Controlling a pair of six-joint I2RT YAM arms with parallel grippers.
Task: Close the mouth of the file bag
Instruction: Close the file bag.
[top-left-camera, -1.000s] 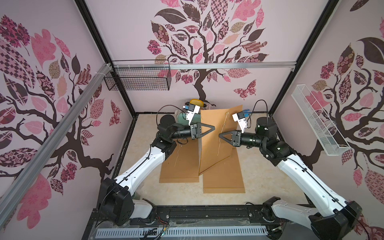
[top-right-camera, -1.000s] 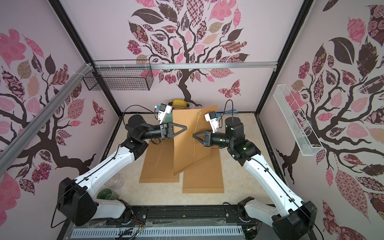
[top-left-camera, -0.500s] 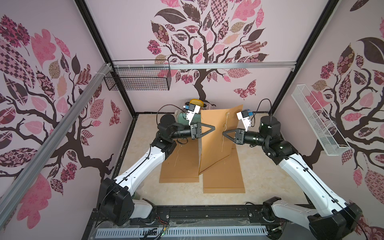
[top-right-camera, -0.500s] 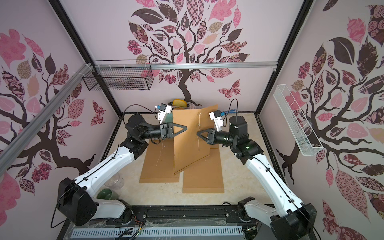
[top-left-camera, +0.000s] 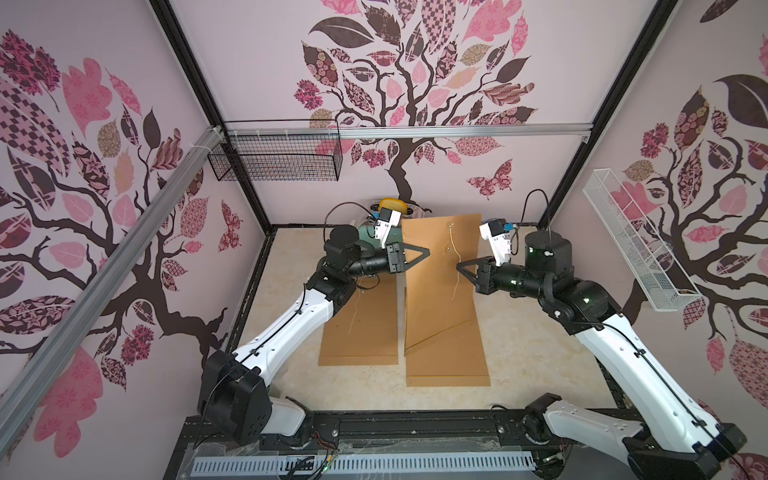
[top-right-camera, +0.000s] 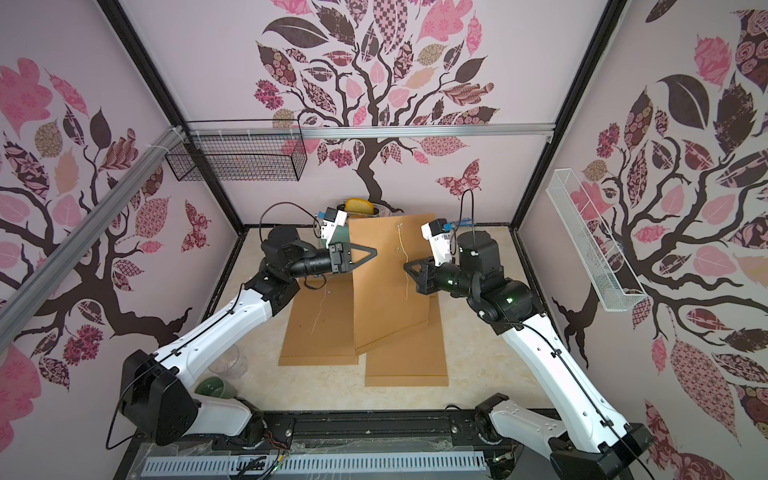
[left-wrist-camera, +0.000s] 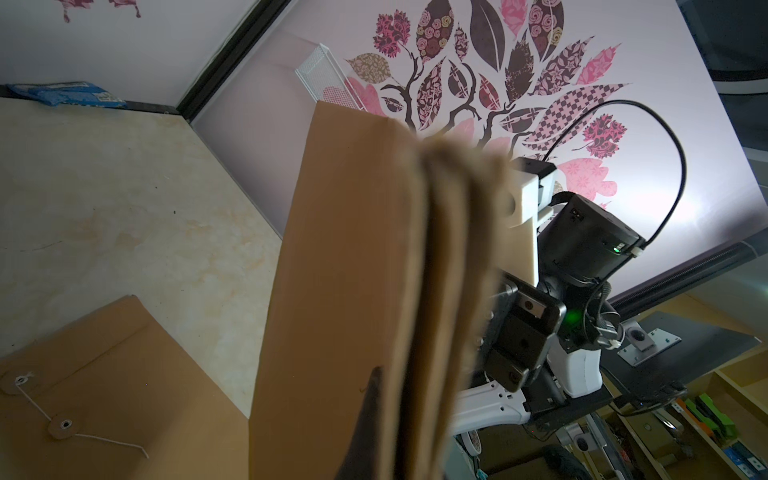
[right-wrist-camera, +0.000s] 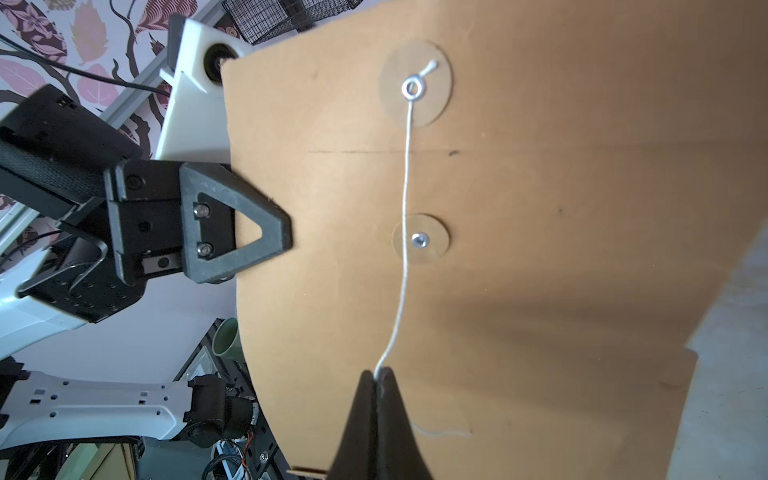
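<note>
A brown file bag (top-left-camera: 436, 282) (top-right-camera: 386, 282) stands upright over the table. My left gripper (top-left-camera: 428, 251) (top-right-camera: 376, 251) (right-wrist-camera: 288, 231) is shut on its left edge. In the left wrist view the bag's edge (left-wrist-camera: 332, 270) fills the middle, and one dark finger (left-wrist-camera: 369, 415) presses its near face. A white string (right-wrist-camera: 405, 249) runs from the upper disc's eyelet (right-wrist-camera: 411, 87) down past the lower disc (right-wrist-camera: 419, 240) into my right gripper (right-wrist-camera: 377, 374) (top-left-camera: 457, 264) (top-right-camera: 405, 264), which is shut on it. The string's loose end curls below the tips.
Two more file bags lie flat on the table, one left (top-left-camera: 357, 324) (left-wrist-camera: 104, 374) and one under the raised bag (top-left-camera: 446, 357). A black wire basket (top-left-camera: 274, 162) and a white one (top-left-camera: 636, 245) hang on the walls. A green cup (top-right-camera: 216, 386) stands by the left arm's base.
My right gripper has drawn back to the right, away from the bag's face, still holding the string. The left gripper and the bag have turned a little, the bag's lower edge swinging right.
</note>
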